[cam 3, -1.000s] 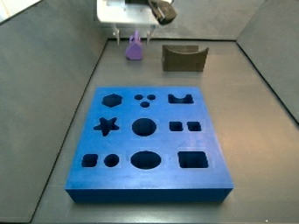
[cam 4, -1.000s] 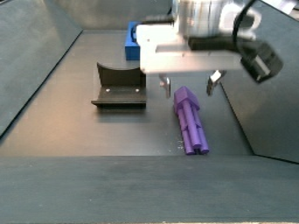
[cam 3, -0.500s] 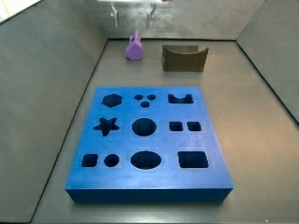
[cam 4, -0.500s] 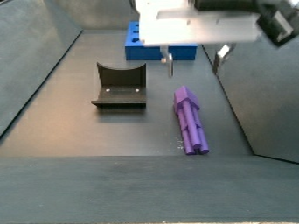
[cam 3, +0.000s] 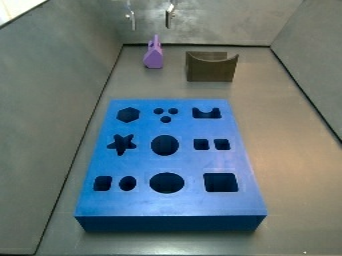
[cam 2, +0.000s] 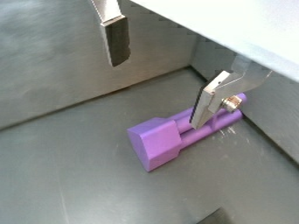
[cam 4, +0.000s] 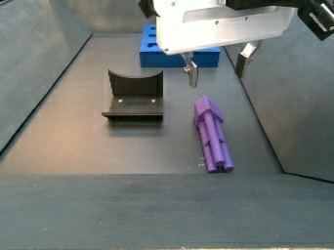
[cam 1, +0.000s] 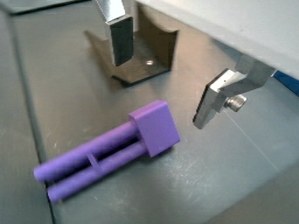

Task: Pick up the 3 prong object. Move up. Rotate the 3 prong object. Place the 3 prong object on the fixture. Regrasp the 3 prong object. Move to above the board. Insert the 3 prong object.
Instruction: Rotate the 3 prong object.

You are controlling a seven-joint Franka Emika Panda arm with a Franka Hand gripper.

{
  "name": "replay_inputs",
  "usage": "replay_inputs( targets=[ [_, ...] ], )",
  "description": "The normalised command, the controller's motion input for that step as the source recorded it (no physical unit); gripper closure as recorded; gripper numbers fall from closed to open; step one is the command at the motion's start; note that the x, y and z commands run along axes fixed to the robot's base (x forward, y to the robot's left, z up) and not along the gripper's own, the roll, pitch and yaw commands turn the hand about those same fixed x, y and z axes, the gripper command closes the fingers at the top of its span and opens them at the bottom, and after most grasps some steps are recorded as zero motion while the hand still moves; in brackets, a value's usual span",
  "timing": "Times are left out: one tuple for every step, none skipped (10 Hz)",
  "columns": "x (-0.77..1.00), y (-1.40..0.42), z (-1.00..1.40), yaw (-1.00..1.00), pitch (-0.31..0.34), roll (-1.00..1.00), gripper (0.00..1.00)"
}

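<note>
The light-purple 3 prong object (cam 4: 214,135) lies flat on the grey floor, next to the fixture; it shows in both wrist views (cam 1: 111,153) (cam 2: 176,138) and in both side views (cam 3: 154,55). My gripper (cam 4: 217,76) is open and empty and hangs above the object's block-shaped end, apart from it. It also shows at the upper edge of a side view (cam 3: 150,20). Its silver fingers (cam 1: 121,39) (cam 2: 211,98) stand wide apart. The dark olive fixture (cam 3: 210,65) (cam 4: 133,95) (cam 1: 138,52) stands empty. The blue board (cam 3: 170,165) lies nearer the front.
Grey walls enclose the floor on the sides and back (cam 3: 80,60). The board's end (cam 4: 159,44) shows behind the gripper in a side view. A dark ledge (cam 4: 131,210) runs along the near edge there.
My gripper has risen straight up from just over the 3 prong object, still open. The object, the fixture and the board have not moved.
</note>
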Motion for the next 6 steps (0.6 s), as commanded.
replay_inputs(
  targets=[
    [0.03, 0.00, -0.05, 1.00, -0.001, 0.00, 0.00],
    [0.03, 0.00, -0.05, 1.00, -0.002, 0.00, 0.00],
    [0.03, 0.00, -0.04, 1.00, -0.002, 0.00, 0.00],
    [0.03, 0.00, -0.04, 1.00, -0.002, 0.00, 0.00],
    [0.03, 0.00, -0.04, 1.00, -0.002, 0.00, 0.00],
    [0.03, 0.00, -0.04, 1.00, -0.002, 0.00, 0.00]
  ],
)
